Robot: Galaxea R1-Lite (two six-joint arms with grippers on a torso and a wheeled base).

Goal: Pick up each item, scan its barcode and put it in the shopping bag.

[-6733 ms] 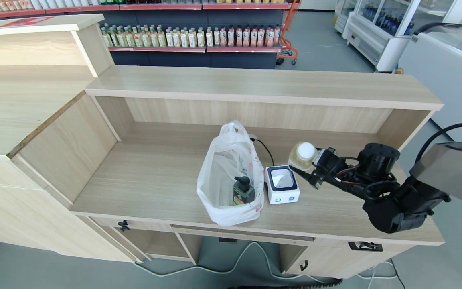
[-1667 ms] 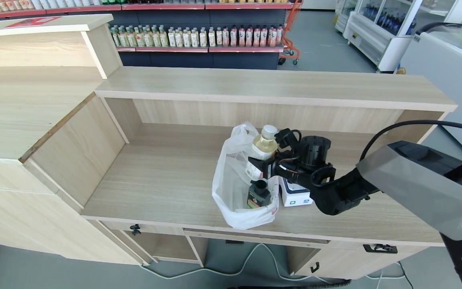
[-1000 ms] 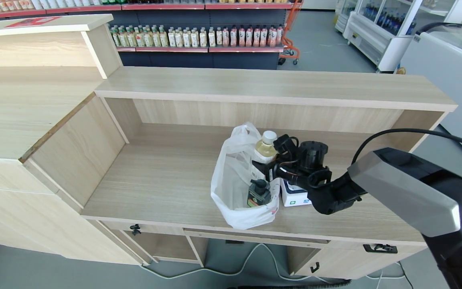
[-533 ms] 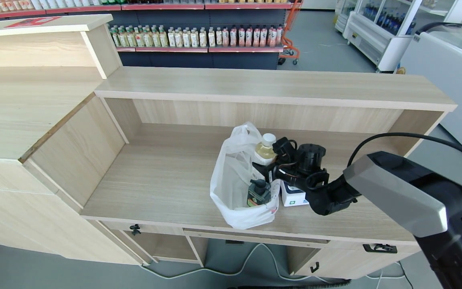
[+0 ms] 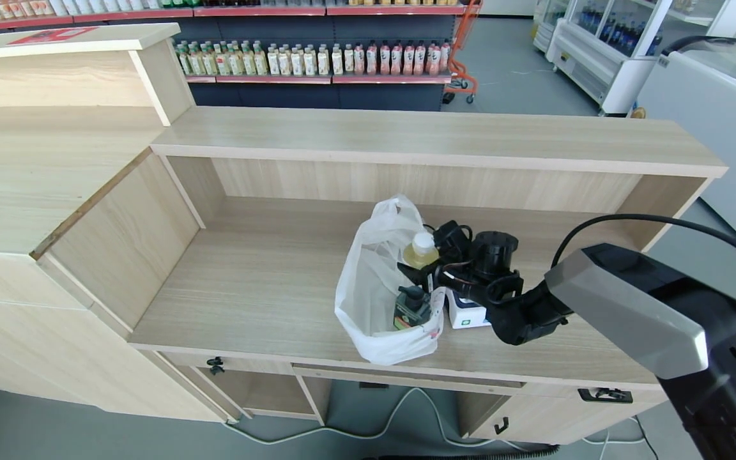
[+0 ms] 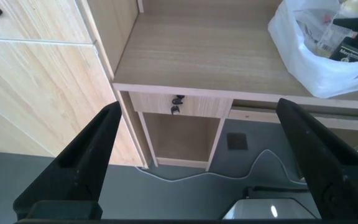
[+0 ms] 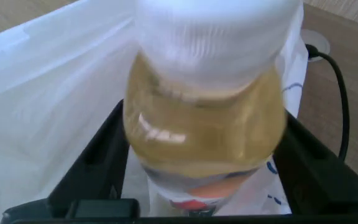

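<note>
right end effector (image 5: 429, 265): clamped on the drink bottle (image 5: 420, 250), one finger on each side
drink bottle: upright in the mouth of the shopping bag (image 5: 368, 287), at 12 o'clock from the pump bottle (image 5: 409, 306)
scanner (image 5: 467, 314): on the counter (image 5: 266, 287), at 3 o'clock from the bag
left end effector (image 6: 191, 180): wide, holding nothing

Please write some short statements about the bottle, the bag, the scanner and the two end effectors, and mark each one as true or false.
1. The right end effector grips a white-capped bottle. True.
2. The bottle lies flat on the scanner. False: it is upright in the mouth of the shopping bag.
3. A dark pump bottle stands inside the bag. True.
4. The scanner is left of the bag. False: it stands at the bag's right side.
5. The left end effector is shut on an item. False: it is open and empty.
</note>
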